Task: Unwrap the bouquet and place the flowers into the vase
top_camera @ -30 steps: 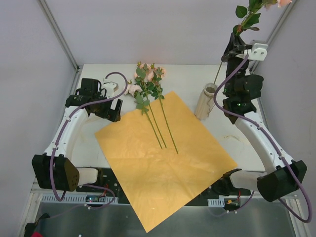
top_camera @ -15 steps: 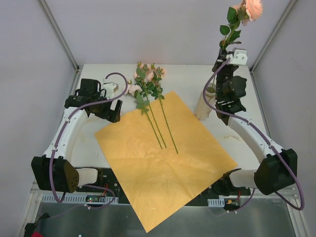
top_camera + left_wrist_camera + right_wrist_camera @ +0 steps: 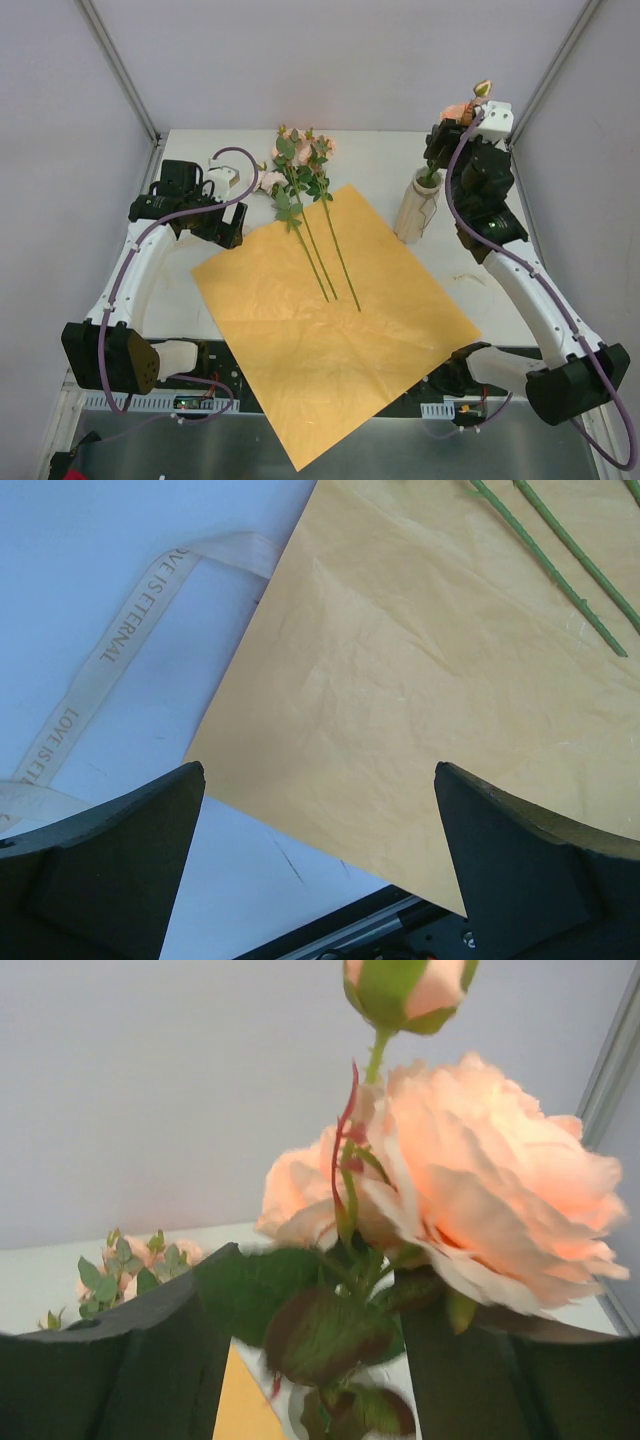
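The orange paper [image 3: 335,320] of the bouquet lies flat and unwrapped on the table. Several flowers [image 3: 300,170] rest across its far corner, stems [image 3: 560,550] pointing toward me. One peach rose [image 3: 460,110] with a bud [image 3: 405,990] stands in the beige vase [image 3: 414,208]. My right gripper [image 3: 438,150] hovers just above the vase mouth, and in the right wrist view its jaws [image 3: 315,1290] are apart around the rose's leaves [image 3: 325,1330], below the bloom [image 3: 480,1210]. My left gripper [image 3: 228,225] hangs open over the paper's left corner [image 3: 318,770], holding nothing.
A cream ribbon [image 3: 120,650] printed with words lies on the white table left of the paper. The paper's near corner hangs over the table's front edge [image 3: 300,455]. Frame posts [image 3: 120,70] rise at the back corners. The other flowers [image 3: 130,1260] show far behind the right fingers.
My right arm has come down with the rose, the stem has slid deep into the vase, and the right jaws have parted. The left arm has stayed put.
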`<state>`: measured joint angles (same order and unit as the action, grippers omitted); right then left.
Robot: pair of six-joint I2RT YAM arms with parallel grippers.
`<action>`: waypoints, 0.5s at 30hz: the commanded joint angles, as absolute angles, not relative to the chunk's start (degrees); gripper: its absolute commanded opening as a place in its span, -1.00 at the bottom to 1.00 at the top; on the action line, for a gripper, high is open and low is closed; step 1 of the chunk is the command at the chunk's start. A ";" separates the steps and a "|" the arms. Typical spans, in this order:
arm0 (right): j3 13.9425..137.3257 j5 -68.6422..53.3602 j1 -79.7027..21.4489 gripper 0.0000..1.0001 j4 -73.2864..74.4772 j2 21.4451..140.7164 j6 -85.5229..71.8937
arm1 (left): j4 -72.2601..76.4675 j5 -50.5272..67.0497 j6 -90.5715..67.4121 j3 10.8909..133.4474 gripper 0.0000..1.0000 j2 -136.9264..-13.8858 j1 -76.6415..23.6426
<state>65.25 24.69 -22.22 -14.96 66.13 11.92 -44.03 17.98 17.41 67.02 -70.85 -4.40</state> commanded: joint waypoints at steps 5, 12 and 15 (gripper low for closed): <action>65.40 20.04 -28.81 0.57 -6.32 60.73 10.63 | -45.18 18.46 18.11 67.94 0.98 -69.52 -3.96; 72.40 22.59 -40.86 0.80 -3.17 66.96 19.95 | -45.26 17.58 17.75 68.29 0.98 -69.87 -3.87; 77.66 20.92 -44.38 0.83 1.30 71.88 21.27 | -45.09 16.96 17.58 68.29 0.98 -69.87 -3.95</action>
<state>69.89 21.74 -41.34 -3.07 67.20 17.30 -44.03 17.65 17.39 67.02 -70.85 -4.40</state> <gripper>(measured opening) 0.909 0.992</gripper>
